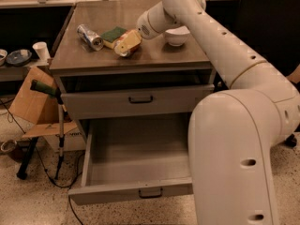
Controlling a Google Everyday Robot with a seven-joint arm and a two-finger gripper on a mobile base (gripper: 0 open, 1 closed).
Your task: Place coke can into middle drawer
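My gripper is down on the cabinet top, at the end of the white arm that reaches in from the right. It rests beside a green sponge. The coke can is not clearly in view; only a small reddish patch shows at the gripper's lower end. The middle drawer is pulled wide open below, and its grey inside holds nothing. It lies well below and in front of the gripper. Its dark bar handle faces me.
A silver-grey can lies on its side left of the sponge. A white bowl stands right of the gripper. The upper drawer front is nearly shut. A cardboard box and a crutch stand left of the cabinet. My own white body fills the right.
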